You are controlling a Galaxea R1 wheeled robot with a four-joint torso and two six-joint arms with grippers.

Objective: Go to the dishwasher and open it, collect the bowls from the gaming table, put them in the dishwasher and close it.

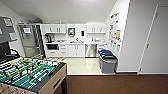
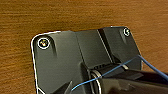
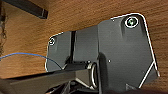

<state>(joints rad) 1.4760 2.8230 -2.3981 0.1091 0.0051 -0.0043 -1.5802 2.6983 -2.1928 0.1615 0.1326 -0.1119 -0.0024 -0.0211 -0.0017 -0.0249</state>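
The dishwasher (image 1: 90, 50) has a stainless-steel front. It sits closed under the white counter at the far end of the kitchenette, right of the white lower cabinets (image 1: 72, 50). A stretch of pale floor (image 1: 82, 65) lies between me and it. The gaming table is close at the lower left; no bowls can be made out. Both wrist views look down on brown wood-grain floor (image 2: 75, 15) (image 3: 82, 15) past my own dark plates.
A green-field foosball table (image 1: 30, 73) stands close at the lower left. Grey bins with blue and green lids (image 1: 107, 61) stand against the right wall by the kitchenette. A steel fridge (image 1: 31, 40) is at the far left, a white door (image 1: 155, 42) at the right. Dark brown floor (image 1: 112, 83) lies just ahead.
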